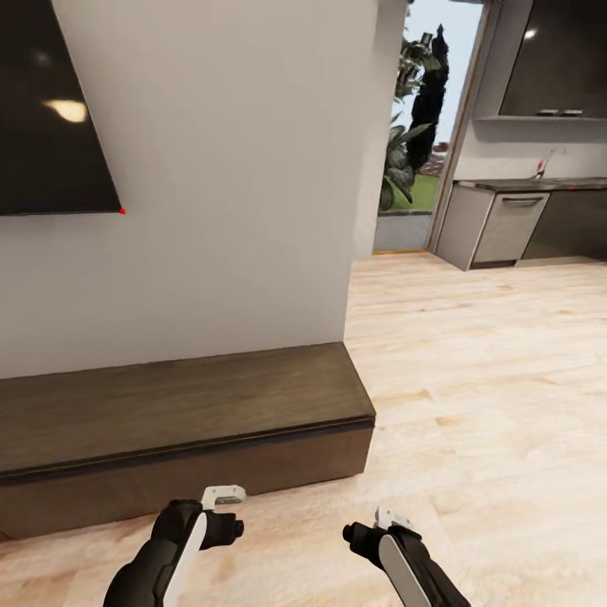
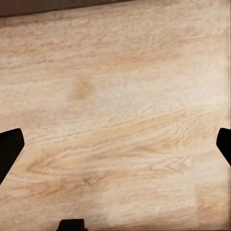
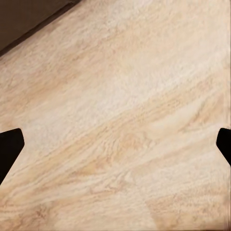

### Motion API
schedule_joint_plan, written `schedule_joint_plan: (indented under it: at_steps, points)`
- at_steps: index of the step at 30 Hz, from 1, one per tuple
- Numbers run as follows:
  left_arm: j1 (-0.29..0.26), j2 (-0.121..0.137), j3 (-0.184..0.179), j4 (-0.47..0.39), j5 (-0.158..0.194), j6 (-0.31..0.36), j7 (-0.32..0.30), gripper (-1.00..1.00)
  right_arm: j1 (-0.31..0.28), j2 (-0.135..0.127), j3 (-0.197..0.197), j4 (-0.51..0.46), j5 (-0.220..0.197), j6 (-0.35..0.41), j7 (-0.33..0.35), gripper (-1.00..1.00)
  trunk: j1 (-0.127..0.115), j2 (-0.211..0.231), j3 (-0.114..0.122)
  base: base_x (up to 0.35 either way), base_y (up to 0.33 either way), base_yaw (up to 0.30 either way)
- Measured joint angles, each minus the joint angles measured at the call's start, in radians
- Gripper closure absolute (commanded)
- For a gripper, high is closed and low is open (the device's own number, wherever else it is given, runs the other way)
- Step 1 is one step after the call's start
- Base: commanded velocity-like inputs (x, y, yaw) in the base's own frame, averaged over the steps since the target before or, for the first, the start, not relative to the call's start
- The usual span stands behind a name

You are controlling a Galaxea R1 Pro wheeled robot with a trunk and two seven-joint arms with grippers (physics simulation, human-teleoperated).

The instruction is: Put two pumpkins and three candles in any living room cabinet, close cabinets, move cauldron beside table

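Head view: I'm parked at the right end of the cabinet (image 1: 181, 421), low dark wood against the white wall, front flush, looks closed from here. TV (image 1: 51, 101) above it. Left hand (image 1: 224, 497) and right hand (image 1: 389, 521) hang low over the wood floor (image 1: 489, 379), just in front of the cabinet's base. Kitchen counter (image 1: 523, 211) through the opening at right.

Left wrist view: bare floor between the left hand's fingertips (image 2: 10, 144), spread wide, holding nothing. Cabinet edge is a dark strip beyond.

Right wrist view: same, fingertips (image 3: 9, 142) apart, empty, cabinet corner just ahead.

My read: transit step. I'd turn the base to find a pumpkin or candle, keeping both arms tucked clear of the cabinet front.
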Motion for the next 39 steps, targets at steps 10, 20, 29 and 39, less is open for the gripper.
schedule_joint_plan:
  at_steps: [10,20,29,39]
  points:
    - [0.000,-0.019,-0.002,0.000,0.000,0.000,0.002,-1.00,0.000,-0.011,-0.009,0.011,0.001,-0.007,-0.001,-1.00,-0.038,0.070,0.027,0.000,0.000,-0.274]
    - [0.000,-0.028,-0.002,0.000,-0.001,0.000,0.003,-1.00,0.000,-0.012,-0.075,0.028,0.001,-0.007,0.002,-1.00,-0.077,0.140,0.058,0.000,0.000,-0.284]
    - [0.000,-0.030,-0.004,0.000,-0.002,-0.001,0.003,-1.00,0.000,-0.012,-0.086,0.029,0.000,-0.006,0.002,-1.00,-0.111,0.203,0.086,0.000,0.000,-0.288]
    - [0.001,-0.034,-0.004,0.004,-0.001,-0.002,0.003,-1.00,0.000,-0.011,-0.115,0.055,0.001,-0.009,0.002,-1.00,-0.149,0.273,0.118,0.000,0.000,-0.288]
